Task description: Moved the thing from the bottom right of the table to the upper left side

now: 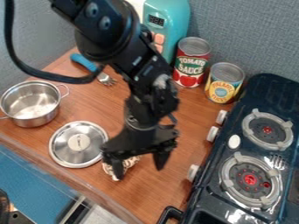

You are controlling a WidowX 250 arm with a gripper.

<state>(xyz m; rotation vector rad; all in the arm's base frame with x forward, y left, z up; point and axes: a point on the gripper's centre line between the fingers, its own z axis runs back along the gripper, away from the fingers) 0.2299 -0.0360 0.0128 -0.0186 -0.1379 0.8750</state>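
Note:
The gripper [139, 166] hangs over the lower middle of the wooden table, its two fingers spread apart and pointing down. A small pale and brown patterned thing [130, 162] lies on the table below it, near the front edge and right of the silver lid [78, 144]. The left finger covers part of this thing, and the rest shows just right of that finger. Whether they touch, I cannot tell. What the thing is cannot be made out.
A metal pot [30, 117] stands at the left, with a blue-handled fork [88, 64] behind. Two cans, red [191, 62] and yellow [224, 83], and a teal toy appliance [169, 22] stand at the back. A dark stove [231, 144] occupies the right.

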